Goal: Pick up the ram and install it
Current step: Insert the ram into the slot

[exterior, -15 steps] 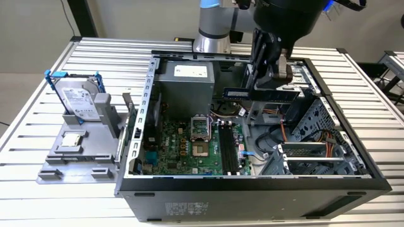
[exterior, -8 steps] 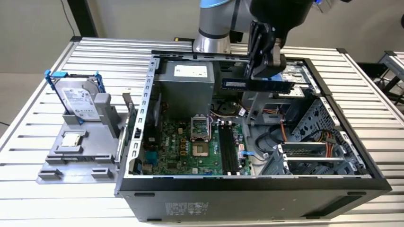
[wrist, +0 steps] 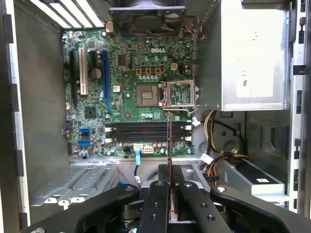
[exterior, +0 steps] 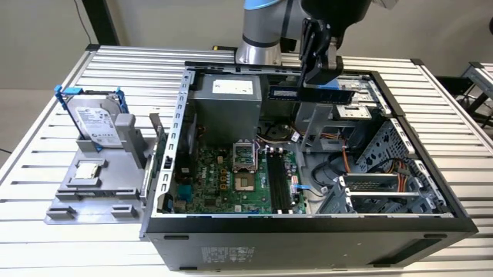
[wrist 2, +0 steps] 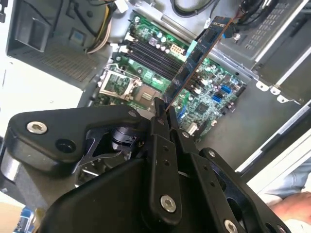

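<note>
Fingers [wrist: 160, 199] pinched nearly together, gap no wider than a thin board, clamping long narrow green circuit-board ram stick with dark chips and bluish edge [wrist 2: 199, 53]. Black two-finger gripper [wrist: 170, 167] on its flat faces, long stretch of it jutting out past fingertips in second wrist view. Ram stick up in air, well above green motherboard [wrist: 131, 92], touching nothing but fingers, not seated. Edge-on in first wrist view, its thin line crossing black memory slots [wrist: 146, 132] of motherboard.

Handling, as judgement: probably very light, stiff and thin, brittle against sideways bending. Smooth faces likely a bit slippery, so prone to twisting in grip. Chips and contact edge likely delicate. Best taken by flat faces or short ends, away from contact edge; looks held that way.

Counts:
- one ram stick
- one gripper, two fingers
- one motherboard
- four memory slots, all empty as far as can be told
- one open square processor socket with silver metal frame [wrist: 148, 94], on motherboard just beside slots
- one silver hard drive in blue-handled frame [exterior: 96, 121] and one small square silver processor chip [exterior: 86, 170], both well apart from motherboard, outside dark open computer case [exterior: 308, 236], on grey plastic tray [exterior: 69, 202]
</note>
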